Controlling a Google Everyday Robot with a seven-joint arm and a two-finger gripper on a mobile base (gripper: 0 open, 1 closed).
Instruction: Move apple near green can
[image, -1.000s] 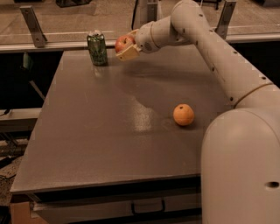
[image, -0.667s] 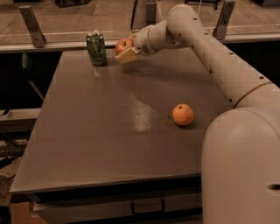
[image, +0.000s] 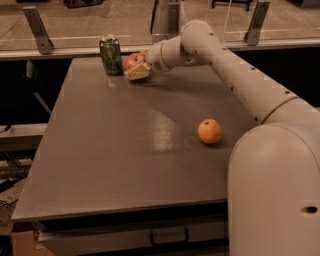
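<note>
— Where is the round red apple (image: 133, 60) with the yellowish speckles?

— At the far edge of the flat grey-brown tabletop (image: 125, 160), about 12 o'clock from its middle. The pale two-finger gripper (image: 137, 68) has it clasped, with one cream-coloured finger (image: 139, 73) lying across the apple's near side.

— And the small dark green can (image: 110, 55) with the silvery top?

— Upright at roughly 11 o'clock on the table. The apple sits at the can's 3 o'clock, just beside it, with a narrow gap between them (I cannot tell whether the apple rests on the surface or hangs just above it).

— The rest of the robot?

— Its white jointed arm (image: 235, 75) reaches in from 4 o'clock. The smaller plain orange fruit (image: 209, 131) lies alone at 3 o'clock, well apart from the apple and the can.
</note>
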